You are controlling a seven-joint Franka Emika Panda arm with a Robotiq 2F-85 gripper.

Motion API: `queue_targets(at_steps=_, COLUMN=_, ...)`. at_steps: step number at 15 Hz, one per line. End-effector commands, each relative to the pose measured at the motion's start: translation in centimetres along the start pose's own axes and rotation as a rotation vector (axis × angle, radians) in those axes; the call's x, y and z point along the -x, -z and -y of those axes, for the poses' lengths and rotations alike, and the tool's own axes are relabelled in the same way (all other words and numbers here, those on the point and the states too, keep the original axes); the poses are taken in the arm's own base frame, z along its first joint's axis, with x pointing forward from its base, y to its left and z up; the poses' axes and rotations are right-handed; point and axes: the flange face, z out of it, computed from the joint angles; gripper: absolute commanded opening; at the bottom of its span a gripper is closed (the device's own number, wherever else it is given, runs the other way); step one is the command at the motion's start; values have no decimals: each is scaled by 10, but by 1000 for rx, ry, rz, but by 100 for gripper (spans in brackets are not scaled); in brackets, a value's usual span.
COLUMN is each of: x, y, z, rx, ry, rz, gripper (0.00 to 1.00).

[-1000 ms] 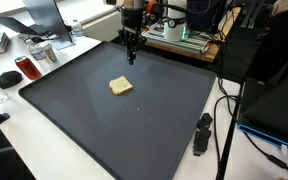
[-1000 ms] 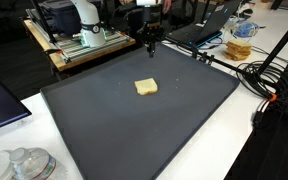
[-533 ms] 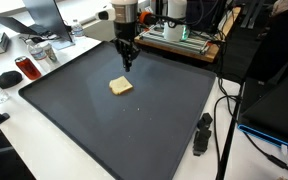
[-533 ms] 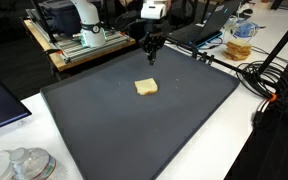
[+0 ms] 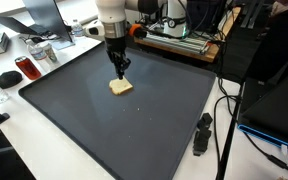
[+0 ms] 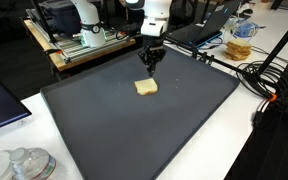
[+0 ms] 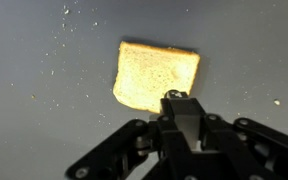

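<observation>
Toast slice (image 7: 156,76) (golden) lying flat.

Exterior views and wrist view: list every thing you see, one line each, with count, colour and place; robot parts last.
bread slice: one, pale yellow-brown, on the mat
mat: one, dark grey, covering the table
table: one, white, under the mat
mouse: one, black, on the table beside the mat
device: one, black, on the table by the mat's edge
arm: one, white, above the mat
fingers: one pair, black, slightly open, close above the bread slice
</observation>
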Motion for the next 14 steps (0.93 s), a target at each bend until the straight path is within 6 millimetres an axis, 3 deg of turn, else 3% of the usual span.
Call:
queue_targets(at_steps=1, x=-19, y=-13, z=4, rx=-4, ry=-8, rz=3, gripper=5)
queue_targets(at_steps=14, x=-34, y=-56, z=1, rx=-8, ry=-32, rz=46, gripper=5)
